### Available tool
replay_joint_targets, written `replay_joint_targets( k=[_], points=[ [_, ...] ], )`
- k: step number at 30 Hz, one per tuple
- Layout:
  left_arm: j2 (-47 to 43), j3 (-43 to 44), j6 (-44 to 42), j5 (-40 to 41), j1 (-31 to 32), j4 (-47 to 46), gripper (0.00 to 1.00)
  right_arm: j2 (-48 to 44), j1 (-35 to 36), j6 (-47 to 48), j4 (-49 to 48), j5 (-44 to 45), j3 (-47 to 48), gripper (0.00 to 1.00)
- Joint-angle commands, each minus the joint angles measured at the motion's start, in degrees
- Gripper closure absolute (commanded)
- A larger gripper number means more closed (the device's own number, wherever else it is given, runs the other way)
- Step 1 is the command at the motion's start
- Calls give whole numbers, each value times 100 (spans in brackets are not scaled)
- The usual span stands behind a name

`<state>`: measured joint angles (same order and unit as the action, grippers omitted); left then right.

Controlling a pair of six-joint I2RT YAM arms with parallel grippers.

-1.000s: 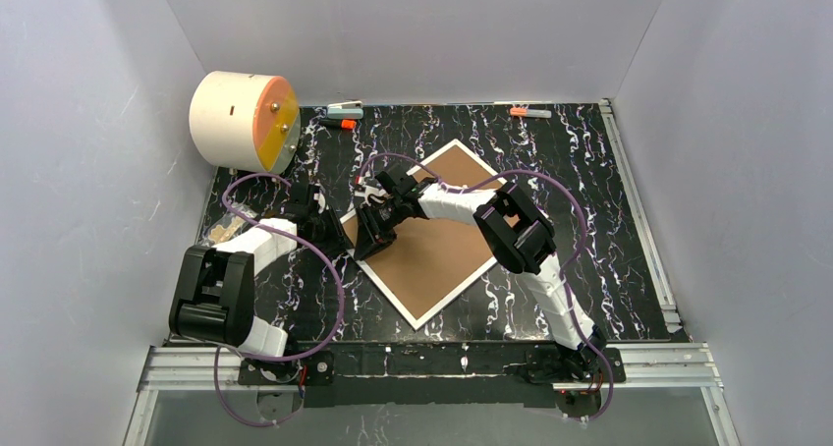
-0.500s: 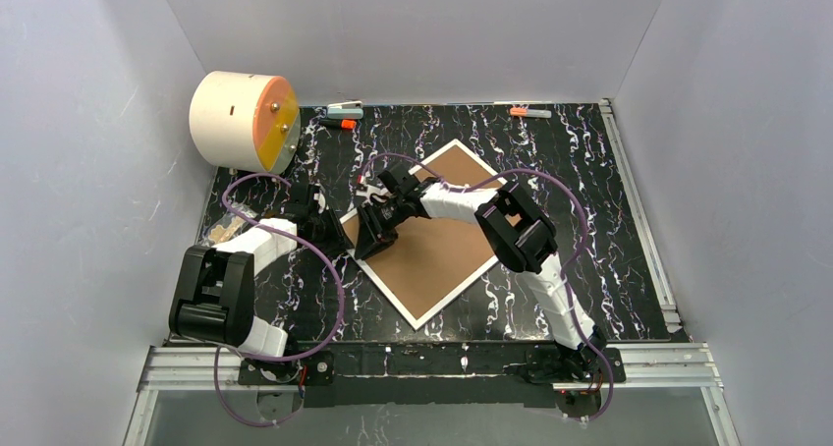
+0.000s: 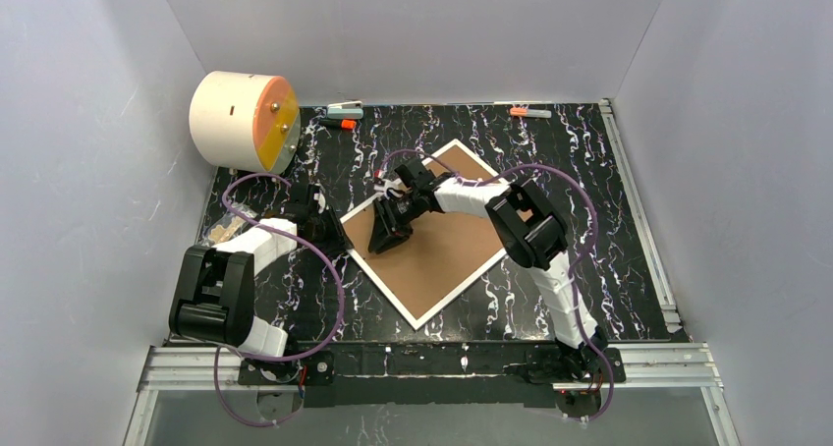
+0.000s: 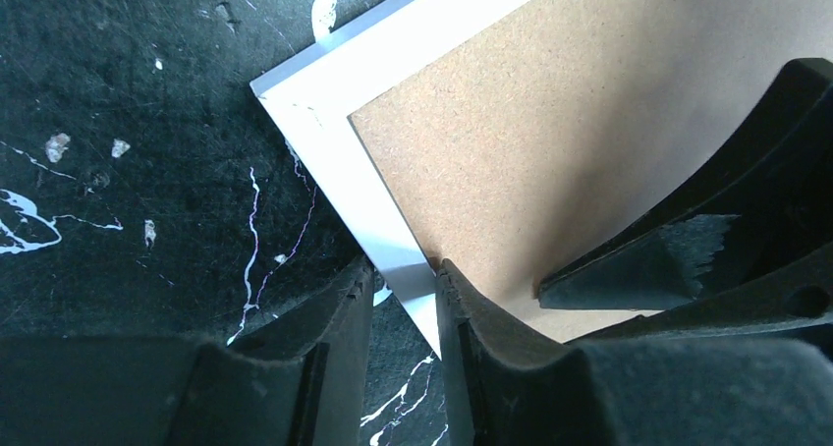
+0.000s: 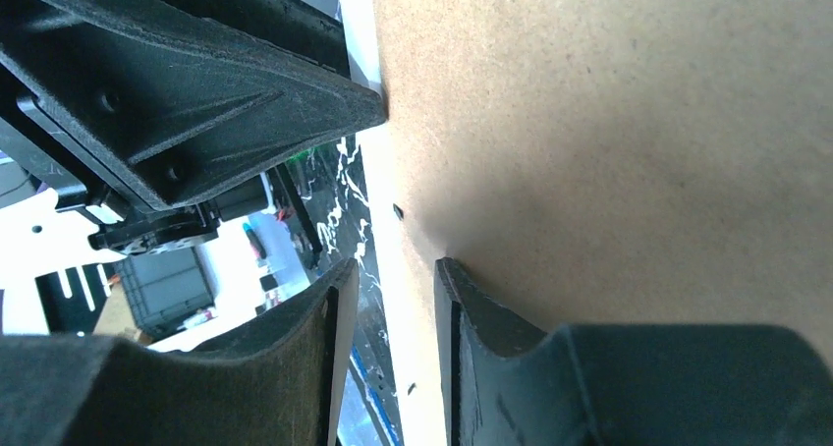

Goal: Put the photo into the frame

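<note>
The frame point(image 3: 447, 254) has a smooth white rim with a faint sheen; whether it is painted wood or plastic I cannot tell. Its board back point(image 4: 511, 141) is matt brown pressed fibreboard, finely speckled and slightly rough. The worktop point(image 3: 609, 230) is a black, white-veined marble-look surface, semi-glossy, scuffed and specked close up. The left gripper point(image 4: 405, 281) and right gripper point(image 5: 388, 279) have jaws of matt black plastic with a fine layered grain. At the worktop's far left corner a drum point(image 3: 231, 117) looks matt and smooth. Along the near edge runs a brushed metal rail point(image 3: 668, 358).
</note>
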<state>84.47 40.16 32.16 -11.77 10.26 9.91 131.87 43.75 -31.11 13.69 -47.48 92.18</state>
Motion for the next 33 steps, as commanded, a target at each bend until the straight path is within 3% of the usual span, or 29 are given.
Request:
replay_joint_targets(
  k=[1,7,11,20,28,33],
  points=[
    [156,-132,-307,574,-24,569,71,-24,-220,444,406,1982,-376,54],
    [132,-61,-316,19,-24,173,56,-1026,-721,276,254,2566,-264,53],
    [254,38,-284,-279,-24,-23,49,-1480,-1451,331,388,3162,-219,42],
    [727,541,-347,-145,-28,-41,33,-1825,-3222,624,1001,4708,-247,20],
    [2072,1923,-481,-572,-24,-325,33,-2183,-3489,463,809,4401,-737,20],
    [2641,2767,-489,-413,-24,-229,33,-2241,-3733,213,924,4694,-905,20]
  ],
)
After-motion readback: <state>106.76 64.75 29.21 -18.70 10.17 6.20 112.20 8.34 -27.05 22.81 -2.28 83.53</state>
